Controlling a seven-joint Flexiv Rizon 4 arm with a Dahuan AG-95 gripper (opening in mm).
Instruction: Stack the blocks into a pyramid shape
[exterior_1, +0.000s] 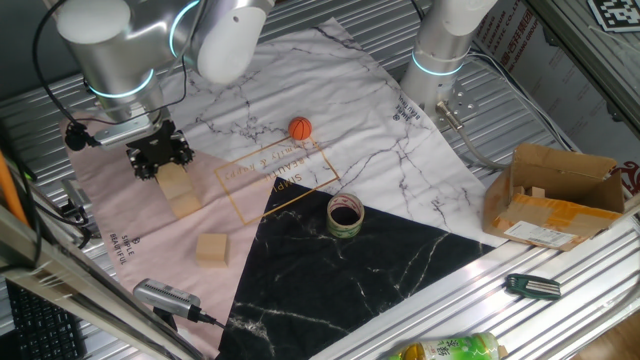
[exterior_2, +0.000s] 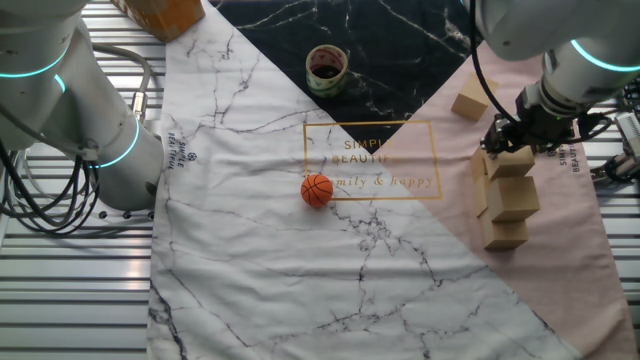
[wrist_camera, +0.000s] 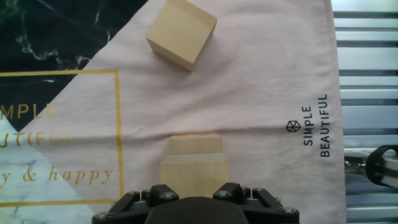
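Marble-print cloth over slatted table

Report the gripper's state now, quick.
Gripper: closed on the top block of the stack, fingers at its sides.

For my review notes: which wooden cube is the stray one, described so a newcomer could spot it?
Start at the pink part of the cloth, where the two-finger pincer hangs over a stack of light-tan wooden cubes. The stray light-tan wooden cube lies on that pink part, towards the black marble-patterned triangle. Unlike the stacked ones, it sits alone, touching nothing.
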